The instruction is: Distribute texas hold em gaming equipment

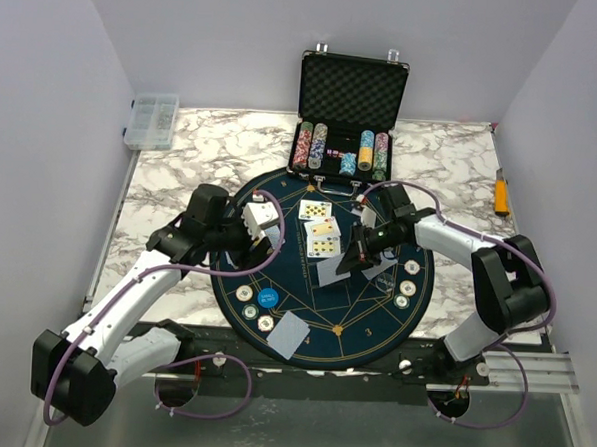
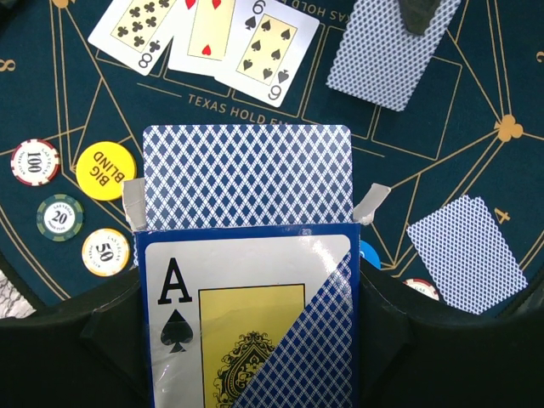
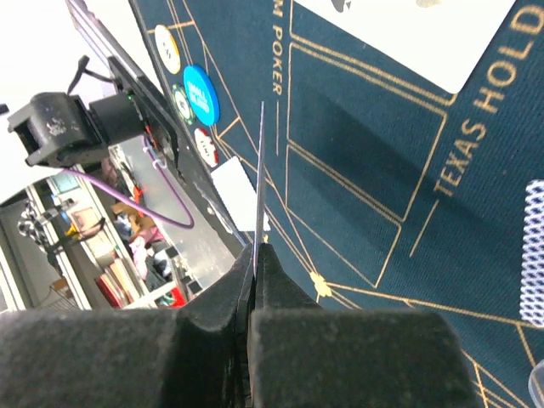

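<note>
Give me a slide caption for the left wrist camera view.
Left pincer holds an open card box above the mat, facing three face-up cards and chips.

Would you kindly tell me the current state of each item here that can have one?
Black foam-lined chip case: lid open.
Blue-and-white cardboard card box: flap open, deck protruding.
Left gripper: closed around that box.
Right gripper: shut on a single blue-backed card.
Three white playing cards: face up.
Blue-backed card by the 4 mark: face down.
</note>
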Robot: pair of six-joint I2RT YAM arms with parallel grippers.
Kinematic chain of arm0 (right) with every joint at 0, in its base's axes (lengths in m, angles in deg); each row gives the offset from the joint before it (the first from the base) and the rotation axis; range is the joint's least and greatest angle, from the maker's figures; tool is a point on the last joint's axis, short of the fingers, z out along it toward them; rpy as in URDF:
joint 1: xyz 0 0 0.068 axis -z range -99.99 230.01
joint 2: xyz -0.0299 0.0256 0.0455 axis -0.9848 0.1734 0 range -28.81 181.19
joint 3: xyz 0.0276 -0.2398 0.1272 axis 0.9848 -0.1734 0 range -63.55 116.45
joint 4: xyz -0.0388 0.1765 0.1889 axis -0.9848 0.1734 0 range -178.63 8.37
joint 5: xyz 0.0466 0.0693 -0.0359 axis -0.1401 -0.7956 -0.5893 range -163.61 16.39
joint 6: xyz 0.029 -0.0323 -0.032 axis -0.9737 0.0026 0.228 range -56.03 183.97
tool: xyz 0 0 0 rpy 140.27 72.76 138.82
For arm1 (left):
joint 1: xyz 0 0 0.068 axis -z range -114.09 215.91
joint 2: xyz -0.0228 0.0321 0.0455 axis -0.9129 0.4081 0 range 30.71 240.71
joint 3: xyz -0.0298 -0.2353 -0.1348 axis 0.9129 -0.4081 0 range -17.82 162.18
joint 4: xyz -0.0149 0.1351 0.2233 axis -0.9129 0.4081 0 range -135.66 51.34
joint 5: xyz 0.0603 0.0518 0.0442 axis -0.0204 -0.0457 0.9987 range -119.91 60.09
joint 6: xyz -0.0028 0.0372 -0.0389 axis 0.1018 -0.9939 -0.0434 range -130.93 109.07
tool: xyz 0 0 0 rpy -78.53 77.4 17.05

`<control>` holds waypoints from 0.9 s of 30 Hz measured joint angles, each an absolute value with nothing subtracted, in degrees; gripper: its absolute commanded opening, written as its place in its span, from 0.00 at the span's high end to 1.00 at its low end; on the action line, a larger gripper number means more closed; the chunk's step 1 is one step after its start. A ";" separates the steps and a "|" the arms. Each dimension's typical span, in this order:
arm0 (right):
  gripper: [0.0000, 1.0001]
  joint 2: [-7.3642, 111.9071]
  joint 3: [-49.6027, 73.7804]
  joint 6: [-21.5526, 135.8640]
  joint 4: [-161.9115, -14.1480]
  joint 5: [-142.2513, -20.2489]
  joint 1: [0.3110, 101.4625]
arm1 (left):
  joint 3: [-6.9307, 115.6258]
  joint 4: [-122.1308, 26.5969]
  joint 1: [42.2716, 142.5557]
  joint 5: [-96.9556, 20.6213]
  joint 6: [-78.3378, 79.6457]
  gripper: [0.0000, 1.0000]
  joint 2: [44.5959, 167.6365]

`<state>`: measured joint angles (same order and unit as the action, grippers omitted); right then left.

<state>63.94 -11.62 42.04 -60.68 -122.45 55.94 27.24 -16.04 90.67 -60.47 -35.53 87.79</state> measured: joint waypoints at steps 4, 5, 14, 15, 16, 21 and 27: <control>0.99 65.49 -12.70 38.08 -66.69 -122.47 55.48 | 26.45 -16.04 90.67 -60.49 -35.50 1.00 87.18; 0.99 66.08 -12.76 37.34 -67.85 -122.47 55.26 | 26.36 -16.04 90.67 -60.52 -35.50 1.00 87.09; 0.84 72.05 -12.78 33.47 -74.45 -121.81 53.71 | 25.07 -16.12 90.67 -60.60 -35.35 1.00 86.96; 0.80 72.38 -12.76 33.27 -74.25 -121.29 53.71 | 24.92 -16.17 90.67 -60.63 -35.35 1.00 86.94; 0.72 72.64 -12.61 33.38 -73.84 -120.44 53.71 | 24.79 -16.21 90.67 -60.63 -35.35 1.00 86.89; 0.42 73.21 -10.42 35.11 -68.86 -115.83 53.71 | 24.44 -16.43 90.67 -60.93 -35.37 1.00 86.85; 0.28 73.21 -4.67 37.82 -60.94 -109.66 53.71 | 24.40 -16.52 90.67 -61.04 -35.53 1.00 86.85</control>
<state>73.21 -4.67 37.82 -60.94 -109.66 53.71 24.40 -16.52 90.67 -61.04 -35.53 86.85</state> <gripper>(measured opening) 0.691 0.666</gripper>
